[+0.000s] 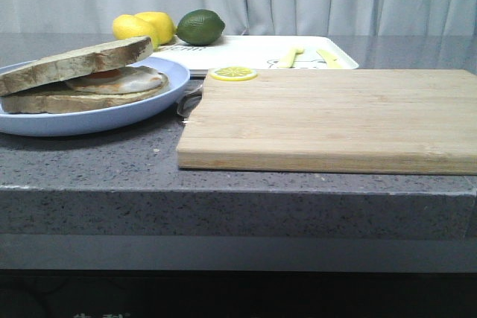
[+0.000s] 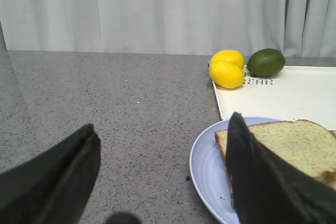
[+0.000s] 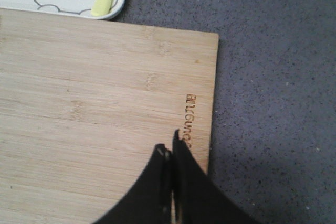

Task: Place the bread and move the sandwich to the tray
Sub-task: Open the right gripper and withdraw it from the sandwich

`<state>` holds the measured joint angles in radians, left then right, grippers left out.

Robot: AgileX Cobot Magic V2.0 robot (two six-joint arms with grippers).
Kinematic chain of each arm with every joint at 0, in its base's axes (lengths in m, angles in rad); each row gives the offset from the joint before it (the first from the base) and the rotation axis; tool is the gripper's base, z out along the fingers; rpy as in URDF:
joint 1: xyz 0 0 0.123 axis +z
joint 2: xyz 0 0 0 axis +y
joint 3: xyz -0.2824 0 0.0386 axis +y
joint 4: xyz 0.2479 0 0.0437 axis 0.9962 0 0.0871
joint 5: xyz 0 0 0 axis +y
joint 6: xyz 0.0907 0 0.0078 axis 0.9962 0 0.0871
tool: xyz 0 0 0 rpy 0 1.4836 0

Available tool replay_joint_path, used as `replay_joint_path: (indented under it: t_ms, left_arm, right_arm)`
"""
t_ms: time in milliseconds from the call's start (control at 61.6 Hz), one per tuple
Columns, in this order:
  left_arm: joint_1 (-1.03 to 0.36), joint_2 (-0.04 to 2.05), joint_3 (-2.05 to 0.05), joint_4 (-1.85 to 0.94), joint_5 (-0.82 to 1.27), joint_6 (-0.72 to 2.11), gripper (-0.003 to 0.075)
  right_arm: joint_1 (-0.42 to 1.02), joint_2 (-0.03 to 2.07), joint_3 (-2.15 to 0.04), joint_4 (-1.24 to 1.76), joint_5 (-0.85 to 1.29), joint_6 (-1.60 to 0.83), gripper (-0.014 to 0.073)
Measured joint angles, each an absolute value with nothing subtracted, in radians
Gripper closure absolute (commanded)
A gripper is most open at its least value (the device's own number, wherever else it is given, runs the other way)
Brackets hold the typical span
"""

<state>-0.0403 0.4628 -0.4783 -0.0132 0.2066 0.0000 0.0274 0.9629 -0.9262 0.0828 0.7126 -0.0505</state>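
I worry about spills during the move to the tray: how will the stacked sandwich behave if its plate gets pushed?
The top slice sits tilted over the egg, so it may slide off. The plate looks smooth and would probably glide across the countertop.

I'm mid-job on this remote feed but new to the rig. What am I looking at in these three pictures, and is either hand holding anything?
It is a two-armed table robot. The front view looks forward over the counter: the sandwich sits on a pale-blue plate, beside a wooden cutting board, with the tray, lemons and a lime behind. The other two pictures come from cameras on the wrists. The left hand is open beside the plate, holding nothing. The right hand is shut and empty above the board's edge.
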Motion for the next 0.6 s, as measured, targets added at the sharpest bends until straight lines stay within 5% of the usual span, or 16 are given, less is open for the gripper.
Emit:
replay_joint_path:
  t_ms: [341, 600]
  left_arm:
    - [-0.04, 0.463, -0.478, -0.013, 0.207, 0.0, 0.0231]
    - [-0.04, 0.479, -0.496, -0.024, 0.18, 0.0, 0.0231]
  right_arm:
    - [0.033, 0.51, -0.476, 0.12, 0.502, -0.042, 0.0655]
    - [0.033, 0.387, -0.39, 0.135, 0.431, -0.042, 0.0655]
